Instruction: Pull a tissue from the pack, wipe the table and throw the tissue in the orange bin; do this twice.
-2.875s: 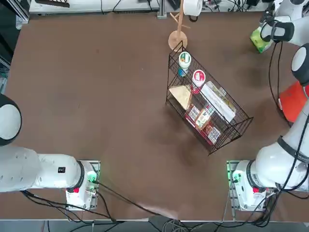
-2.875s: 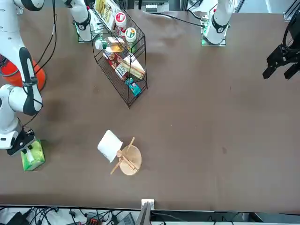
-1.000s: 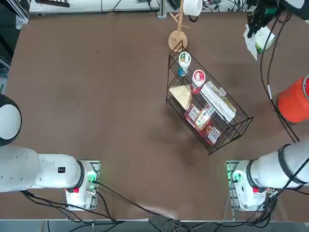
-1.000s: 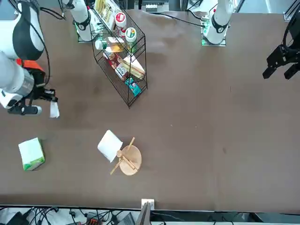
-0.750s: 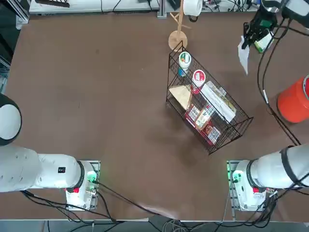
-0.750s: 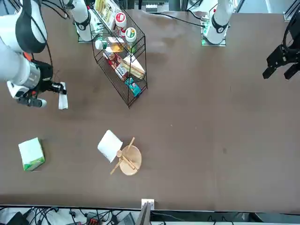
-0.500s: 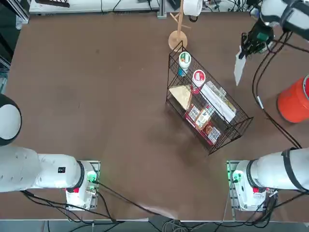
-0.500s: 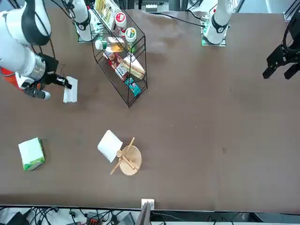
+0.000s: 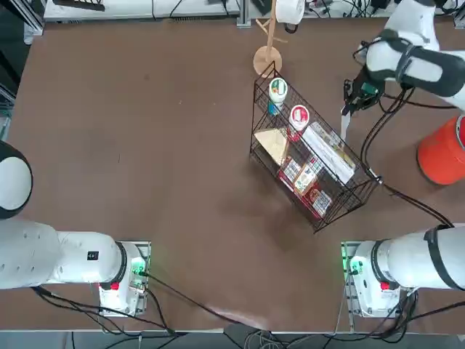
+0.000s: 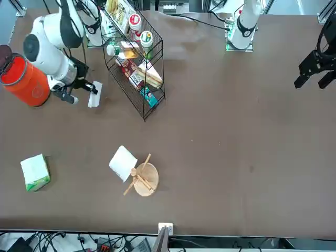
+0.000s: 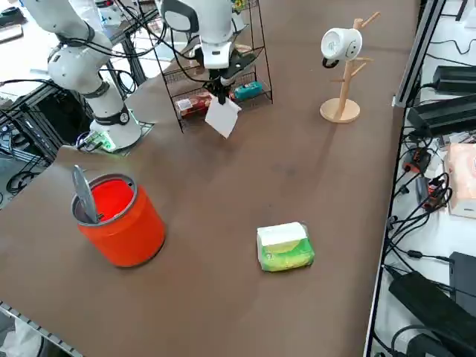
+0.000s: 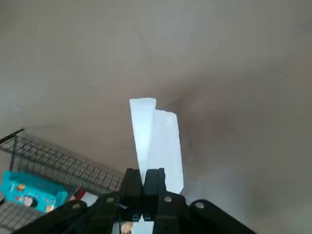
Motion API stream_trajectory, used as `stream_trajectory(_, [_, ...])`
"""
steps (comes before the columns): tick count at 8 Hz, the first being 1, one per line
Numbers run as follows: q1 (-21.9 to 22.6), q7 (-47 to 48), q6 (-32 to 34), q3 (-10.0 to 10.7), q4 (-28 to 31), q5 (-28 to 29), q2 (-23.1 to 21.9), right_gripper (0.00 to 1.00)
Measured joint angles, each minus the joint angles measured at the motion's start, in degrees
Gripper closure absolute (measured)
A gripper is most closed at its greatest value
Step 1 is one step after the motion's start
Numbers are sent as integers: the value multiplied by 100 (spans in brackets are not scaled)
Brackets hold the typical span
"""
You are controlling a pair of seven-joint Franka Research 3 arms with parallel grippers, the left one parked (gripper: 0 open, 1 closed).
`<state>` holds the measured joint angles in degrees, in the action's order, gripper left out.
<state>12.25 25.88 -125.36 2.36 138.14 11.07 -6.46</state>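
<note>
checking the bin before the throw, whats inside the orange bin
From the right side, the orange bin shows its own grey lid open and standing up at the rim. Its bottom is hidden. The right gripper holds the tissue away from it, beside the wire basket.

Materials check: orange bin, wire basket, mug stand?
Orange bin: likely plastic, smooth with a slight sheen.
Wire basket: thin black metal wire, probably coated; open grid.
Mug stand: looks like pale unpainted wood, round base with pegs.
</note>
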Motion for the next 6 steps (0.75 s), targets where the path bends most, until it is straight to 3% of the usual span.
stream_trajectory(6, [546,833,-1824,2,1079,1,283,99])
